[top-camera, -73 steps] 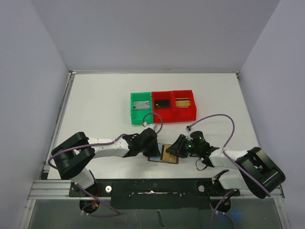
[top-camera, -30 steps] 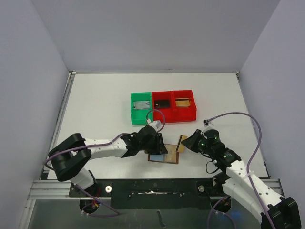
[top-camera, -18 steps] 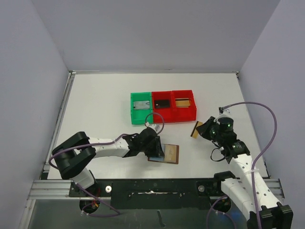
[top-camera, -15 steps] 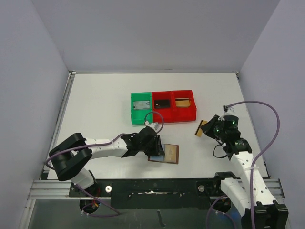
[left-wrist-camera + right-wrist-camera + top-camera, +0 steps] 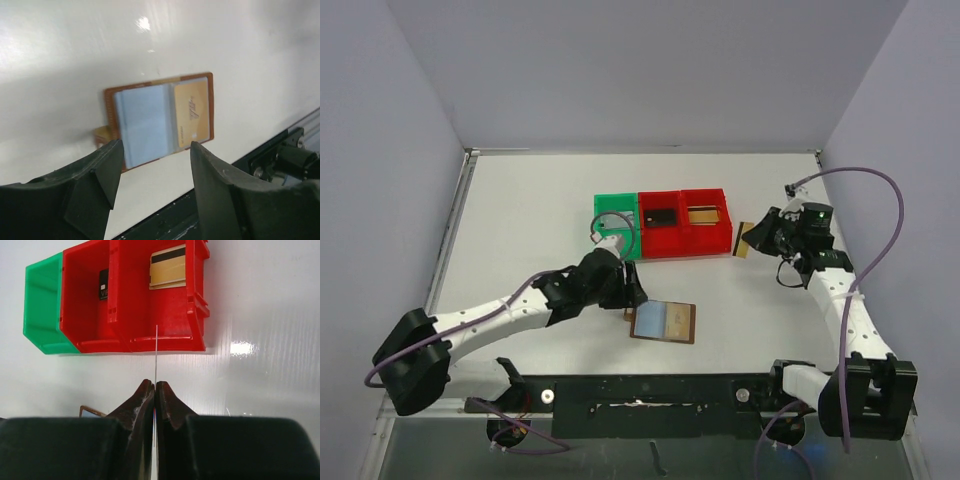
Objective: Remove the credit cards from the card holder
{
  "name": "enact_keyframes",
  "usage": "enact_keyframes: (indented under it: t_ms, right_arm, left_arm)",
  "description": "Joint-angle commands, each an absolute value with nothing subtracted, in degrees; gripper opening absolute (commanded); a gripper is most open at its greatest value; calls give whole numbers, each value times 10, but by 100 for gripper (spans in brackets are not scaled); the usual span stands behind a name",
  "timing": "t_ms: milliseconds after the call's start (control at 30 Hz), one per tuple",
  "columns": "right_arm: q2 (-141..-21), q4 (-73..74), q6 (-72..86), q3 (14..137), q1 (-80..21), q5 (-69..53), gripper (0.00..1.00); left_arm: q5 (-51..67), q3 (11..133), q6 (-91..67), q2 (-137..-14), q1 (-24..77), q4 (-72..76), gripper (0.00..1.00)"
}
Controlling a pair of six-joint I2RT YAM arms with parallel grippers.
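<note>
Right gripper point(image 5: 155, 385) is shut tight on a thin gold card point(image 5: 744, 240), held on its edge just beside the red bins point(image 5: 170, 344). One red bin has a striped gold card point(image 5: 168, 267) in it, the other a black card point(image 5: 103, 285). Left gripper point(image 5: 155, 155) hangs open over the card holder point(image 5: 160, 120). It lies flat and open on the table, with a yellow card point(image 5: 191, 115) in one pocket.
</note>
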State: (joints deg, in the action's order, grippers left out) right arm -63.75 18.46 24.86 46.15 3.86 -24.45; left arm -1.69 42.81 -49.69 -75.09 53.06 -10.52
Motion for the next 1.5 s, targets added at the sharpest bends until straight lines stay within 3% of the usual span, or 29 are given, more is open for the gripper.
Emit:
enact_keyframes:
  t_ms: [0,133,300,433,1033,1467]
  right_arm:
    - [-657,118,174,502,17,-252,1]
    - [-674,114,80,527,-34,-192,0]
    - [-658,52,-101,499,-128,-130,0]
    - [-681,48,-191,511,-147,-85,0]
    - [-851,134,-483,626,-126,-206,0]
    - [-987,193,-585,747,-130,-181,0]
  left_arm:
    - [-72,458,-452,-672,469,-205,58]
    - [-45,451,-422,-613,378,-248,65]
    - [-4,454,-360,-568,255,-288,67]
    - [15,453,-308,-556,203,-295,68]
    - [-15,405,-244,-534,196,-235,73]
    - [-31,406,-238,-532,188,-226,74]
